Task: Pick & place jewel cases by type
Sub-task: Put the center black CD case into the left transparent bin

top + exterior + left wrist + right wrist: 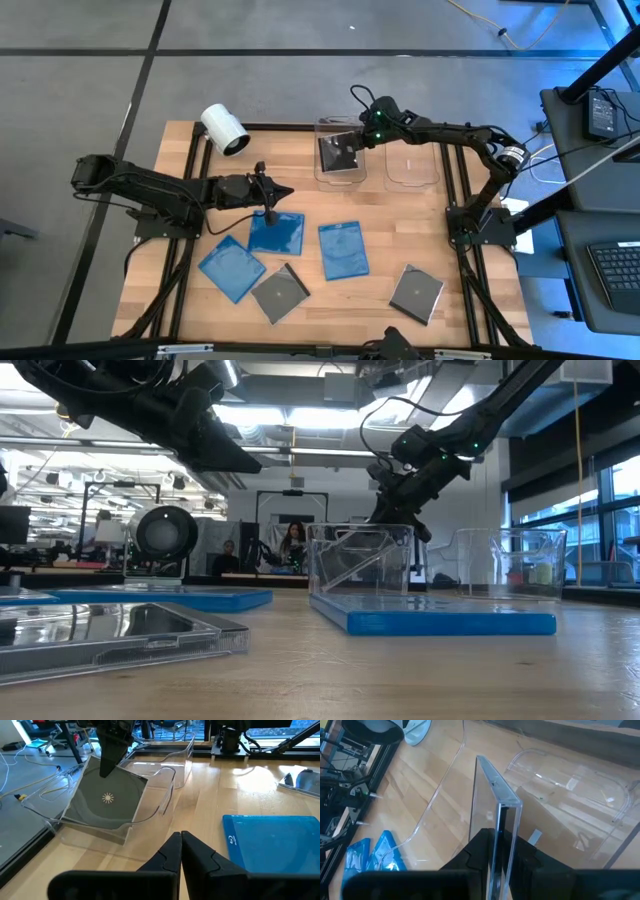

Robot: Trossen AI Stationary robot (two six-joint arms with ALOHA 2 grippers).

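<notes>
Fingers of the right gripper pinch one edge of a dark jewel case, holding it tilted inside the left-hand clear bin near the table's far edge. In the left wrist view the case leans against the bin's inner wall with its lower edge close to the floor of the bin; whether it already rests there cannot be told. The left gripper has its fingers pressed together and carries nothing; it hangs well above the far edge of a blue case near the middle of the table.

By my reading, the sort is at its first item. No case has been fully released into a bin: the one in the right gripper is the only case at a bin, and the second clear bin, just beside the first towards the right edge, holds nothing that I can see.

Five cases lie flat on the tabletop. Three are blue: the one under the left gripper, one towards the near-left corner, and one at the centre. Two are dark: one at the near edge, touching or slightly overlapping the near-left blue one, and one towards the near-right corner.

A white cylindrical camera stands at the far-left corner, apart from the work.
</notes>
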